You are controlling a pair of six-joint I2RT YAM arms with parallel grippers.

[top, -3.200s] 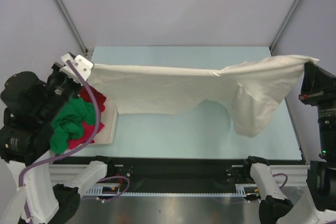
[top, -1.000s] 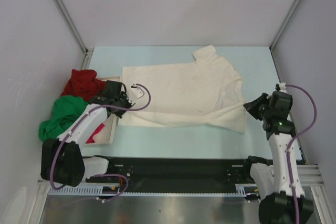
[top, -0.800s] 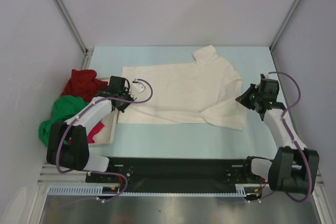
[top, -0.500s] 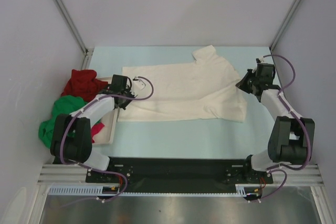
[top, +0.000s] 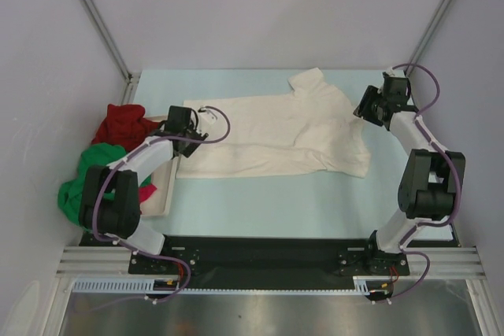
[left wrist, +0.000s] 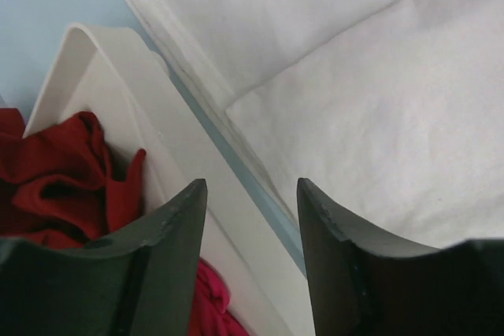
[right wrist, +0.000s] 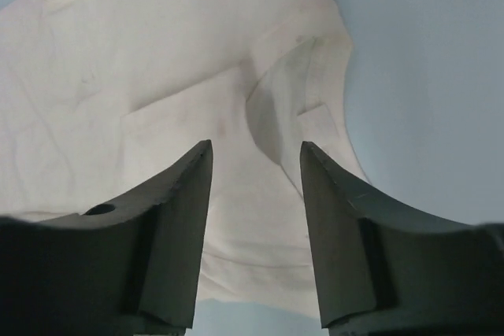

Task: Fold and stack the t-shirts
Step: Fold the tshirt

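Note:
The cream-white t-shirt lies flat on the light blue table, its near part doubled over onto itself. At the shirt's left edge my left gripper is open and empty. In the left wrist view that gripper hangs over the tray rim and the shirt's edge. By the shirt's right sleeve my right gripper is open too. In the right wrist view it sits just above the cream cloth, gripping nothing. Dark red, green and magenta shirts lie crumpled at the left.
A flat white tray sits at the table's left edge under the coloured shirts, some of which spill over its left side. Bare blue table lies in front of the cream shirt. Metal frame posts rise at the back corners.
Both grippers lowered the cream shirt from the air onto the table, folding its near part over, then opened and let it go. The arms now reach lower.

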